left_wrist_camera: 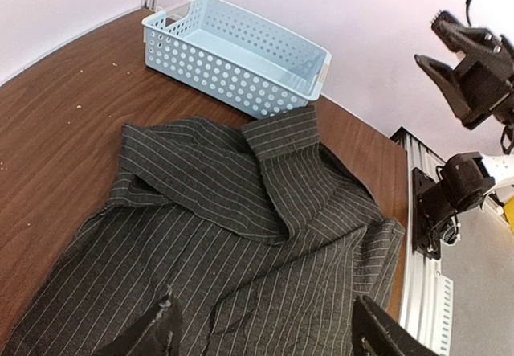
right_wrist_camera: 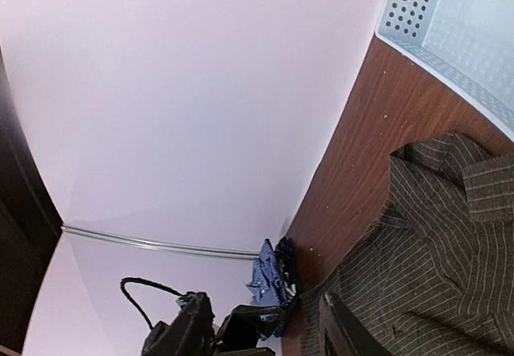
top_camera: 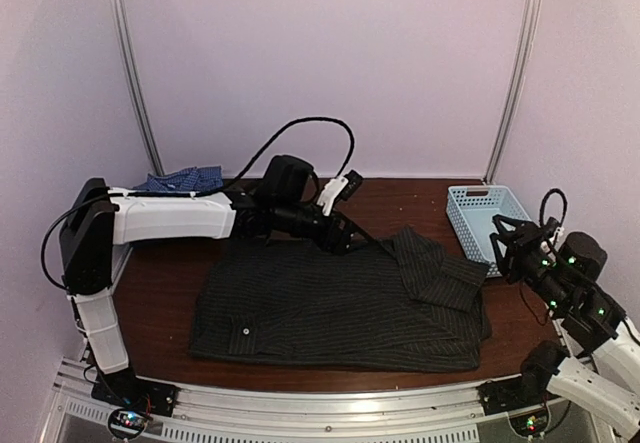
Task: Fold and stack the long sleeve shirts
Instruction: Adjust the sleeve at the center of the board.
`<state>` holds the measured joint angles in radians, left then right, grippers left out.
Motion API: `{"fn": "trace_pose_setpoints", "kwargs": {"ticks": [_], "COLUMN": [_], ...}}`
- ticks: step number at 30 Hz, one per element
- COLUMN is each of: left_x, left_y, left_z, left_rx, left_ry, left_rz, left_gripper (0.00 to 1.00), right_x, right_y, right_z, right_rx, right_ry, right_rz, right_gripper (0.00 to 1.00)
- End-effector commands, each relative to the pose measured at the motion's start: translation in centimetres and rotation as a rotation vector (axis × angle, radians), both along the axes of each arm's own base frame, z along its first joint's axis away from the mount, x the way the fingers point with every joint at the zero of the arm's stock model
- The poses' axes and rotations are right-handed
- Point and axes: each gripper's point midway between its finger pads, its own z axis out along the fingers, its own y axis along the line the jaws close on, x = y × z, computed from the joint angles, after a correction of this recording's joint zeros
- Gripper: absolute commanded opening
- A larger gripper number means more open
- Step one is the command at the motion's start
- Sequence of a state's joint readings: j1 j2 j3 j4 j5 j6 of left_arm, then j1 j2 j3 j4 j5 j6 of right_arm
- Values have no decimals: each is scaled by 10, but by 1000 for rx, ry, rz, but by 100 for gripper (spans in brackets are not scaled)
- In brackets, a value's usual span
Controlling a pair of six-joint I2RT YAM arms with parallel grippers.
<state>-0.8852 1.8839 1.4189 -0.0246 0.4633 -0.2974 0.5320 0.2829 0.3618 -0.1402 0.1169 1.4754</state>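
Note:
The black pinstriped shirt (top_camera: 340, 303) lies spread flat across the table, collar toward the right; it also shows in the left wrist view (left_wrist_camera: 241, 235) and the right wrist view (right_wrist_camera: 434, 268). The blue checked shirt (top_camera: 182, 179) lies bunched at the back left, also in the right wrist view (right_wrist_camera: 269, 284). My left gripper (top_camera: 345, 238) hovers open and empty over the black shirt's upper middle (left_wrist_camera: 265, 332). My right gripper (top_camera: 515, 248) is open and empty, raised at the right beside the basket.
A light blue plastic basket (top_camera: 483, 219) stands at the back right, just beyond the shirt's collar; it shows in the left wrist view (left_wrist_camera: 233, 55) and the right wrist view (right_wrist_camera: 450, 26). The metal rail (top_camera: 320, 403) runs along the near edge.

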Motion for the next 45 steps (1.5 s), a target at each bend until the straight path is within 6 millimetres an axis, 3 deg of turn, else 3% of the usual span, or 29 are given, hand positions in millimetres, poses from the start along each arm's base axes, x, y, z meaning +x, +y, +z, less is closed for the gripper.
{"fn": "trace_pose_setpoints", "kwargs": {"ticks": [1, 4, 9, 15, 18, 24, 27, 34, 45], "left_x": [1, 2, 6, 5, 1, -6, -7, -9, -11], "left_y": [12, 21, 46, 78, 89, 99, 101, 104, 102], "left_z": [13, 9, -1, -18, -21, -19, -20, -24, -40], "left_rx": [6, 37, 116, 198, 211, 208, 209, 218, 240], "left_ry": [-55, -53, -46, -40, -32, -28, -28, -24, 3], "left_rz": [23, 55, 167, 267, 293, 305, 307, 307, 296], "left_gripper": [74, 74, 74, 75, 75, 75, 75, 75, 75], "right_x": [21, 49, 81, 94, 100, 115, 124, 134, 146], "right_y": [25, 60, 95, 135, 144, 145, 139, 126, 108], "right_z": [6, -17, -55, -104, -128, -169, -178, -196, -206], "right_rx": [-370, -637, -929, -1186, -1293, -1439, -1502, -1621, -1764], "right_ry": [6, 84, 161, 250, 309, 420, 459, 541, 620], "right_rz": [98, 267, 443, 620, 658, 678, 648, 616, 533], "right_gripper": [51, 56, 56, 57, 57, 55, 55, 54, 52]}}
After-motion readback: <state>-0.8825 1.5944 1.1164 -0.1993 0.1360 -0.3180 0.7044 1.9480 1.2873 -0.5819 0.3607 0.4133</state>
